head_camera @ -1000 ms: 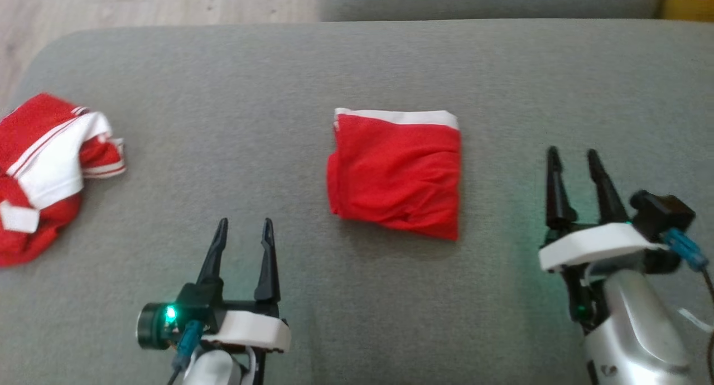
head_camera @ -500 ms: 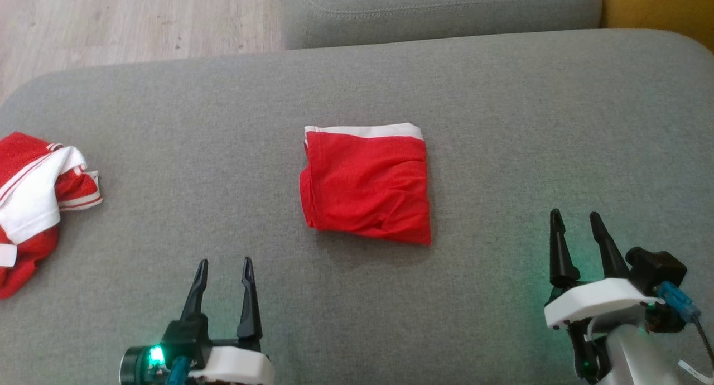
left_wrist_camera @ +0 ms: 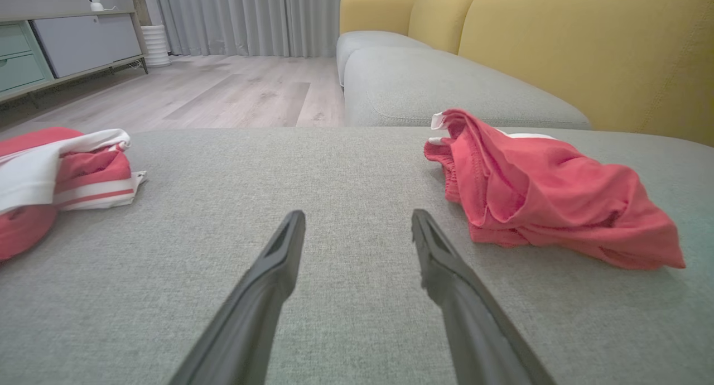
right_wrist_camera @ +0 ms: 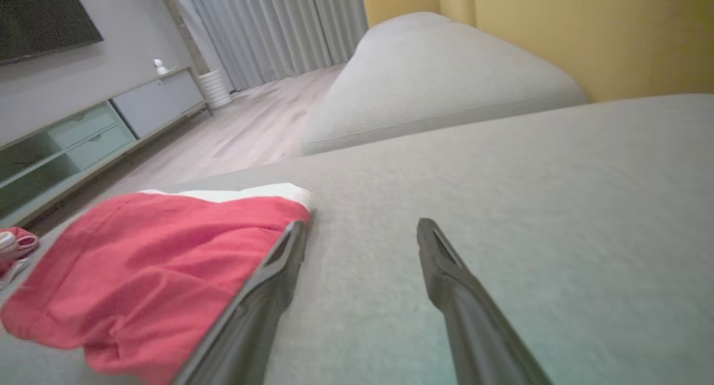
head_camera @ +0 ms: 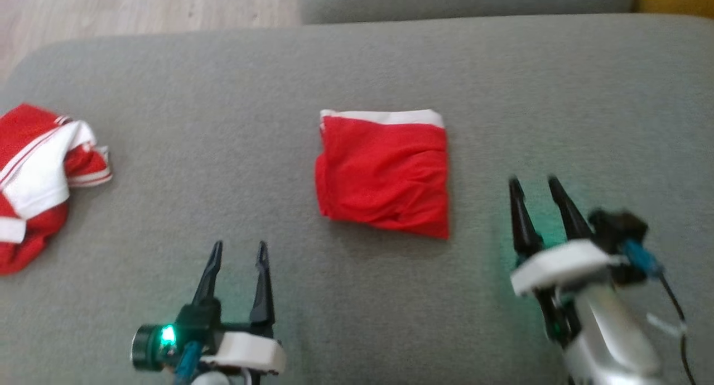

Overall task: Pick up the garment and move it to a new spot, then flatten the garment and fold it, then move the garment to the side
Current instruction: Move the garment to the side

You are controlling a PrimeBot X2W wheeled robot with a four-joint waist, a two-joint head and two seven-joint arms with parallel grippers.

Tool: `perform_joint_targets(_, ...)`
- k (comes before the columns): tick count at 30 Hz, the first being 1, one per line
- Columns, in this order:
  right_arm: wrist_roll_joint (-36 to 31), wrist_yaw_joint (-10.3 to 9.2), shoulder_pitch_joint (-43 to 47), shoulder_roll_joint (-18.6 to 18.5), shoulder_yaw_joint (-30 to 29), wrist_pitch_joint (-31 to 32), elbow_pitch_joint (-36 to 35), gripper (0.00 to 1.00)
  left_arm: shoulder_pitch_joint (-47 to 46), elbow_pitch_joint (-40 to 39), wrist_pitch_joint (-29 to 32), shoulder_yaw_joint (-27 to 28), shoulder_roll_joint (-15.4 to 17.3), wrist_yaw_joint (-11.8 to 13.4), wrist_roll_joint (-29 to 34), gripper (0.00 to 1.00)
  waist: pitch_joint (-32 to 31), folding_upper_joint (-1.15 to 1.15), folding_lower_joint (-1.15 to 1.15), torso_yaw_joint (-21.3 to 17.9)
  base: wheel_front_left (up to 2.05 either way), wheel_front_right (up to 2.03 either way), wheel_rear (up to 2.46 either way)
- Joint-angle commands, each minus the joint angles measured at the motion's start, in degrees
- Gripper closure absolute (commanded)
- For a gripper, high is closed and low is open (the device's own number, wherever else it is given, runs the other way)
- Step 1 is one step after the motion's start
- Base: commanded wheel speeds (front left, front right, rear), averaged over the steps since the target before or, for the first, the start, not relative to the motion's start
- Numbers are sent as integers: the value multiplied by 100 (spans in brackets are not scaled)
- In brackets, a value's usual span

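Note:
A red garment [head_camera: 385,173] with a white band along its far edge lies folded into a rough square in the middle of the grey cushion [head_camera: 223,95]. It also appears as the garment [left_wrist_camera: 535,195] at the right of the left wrist view and the garment [right_wrist_camera: 145,268] at the lower left of the right wrist view. My left gripper [head_camera: 239,248] stands open near the front edge, left of the garment, nothing between its fingers. My right gripper [head_camera: 534,184] is open too, just right of the garment and apart from it.
A crumpled red and white garment [head_camera: 39,173] lies at the cushion's far left edge, also seen as the crumpled pile [left_wrist_camera: 56,173]. Behind are another grey seat [left_wrist_camera: 446,89], a yellow sofa back [left_wrist_camera: 585,44] and wooden floor [head_camera: 139,5].
The head camera has shifted, so the whole picture moved. My right gripper has come closer to the garment's right edge. The folded garment lies as before.

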Motion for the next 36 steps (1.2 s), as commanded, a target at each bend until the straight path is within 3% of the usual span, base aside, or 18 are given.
perform_joint_targets(1, 76, 20, -444, -2, 244, -63, -77, 0, -285, -165, -29, 89, 29, -3, 2, 0, 169, 0, -1, 202, 0, 0, 0)
perform_joint_targets(5, 199, 20, -1105, -2, 694, 54, 801, 0, -403, -124, -29, -153, 29, -21, -107, 0, 374, 0, -1, 598, 0, 0, 0)
perform_joint_targets(9, 270, 20, -1468, -2, 753, 206, 1576, 0, -437, -85, -29, -271, 29, -8, -161, 0, 484, 0, -1, 871, 0, 0, 0)
perform_joint_targets(20, 316, 20, -1871, -2, 1060, 87, 2627, 0, -559, -80, -29, -295, 29, -5, -185, 0, 622, 0, -1, 989, 0, 0, 0)
perform_joint_targets(22, 297, 20, -1922, -2, 1164, 78, 2748, 16, -600, -68, -29, -326, 29, -5, -187, 0, 621, 0, -1, 986, 0, 0, 0)
perform_joint_targets(23, 313, 20, -1931, -2, 1215, 76, 2799, 55, -620, -66, -29, -341, 29, -4, -191, 0, 620, 0, -1, 984, 0, 0, 0)
perform_joint_targets(24, 313, 20, -1931, -2, 1215, 76, 2799, 55, -620, -66, -29, -341, 29, -4, -191, 0, 620, 0, -1, 984, 0, 0, 0)
perform_joint_targets(25, 341, 20, -1937, -2, 1257, 72, 2838, 95, -634, -67, -29, -353, 29, -2, -193, 0, 618, 0, -1, 980, 0, 0, 0)
perform_joint_targets(26, 356, 20, -1942, -2, 1303, 64, 2866, 100, -640, -69, -29, -360, 29, 3, -193, 0, 608, 0, -1, 968, 0, 0, 0)
perform_joint_targets(31, 368, 20, -1977, -2, 1215, -35, 2856, 100, -573, -74, -29, -331, 29, -17, -173, 0, 502, 0, -1, 756, 0, 0, 0)
perform_joint_targets(36, 236, 20, -1798, -3, 742, -60, 2539, 100, -568, -115, -29, -339, 29, -108, -113, 0, 295, 0, -1, 153, 0, 0, 0)
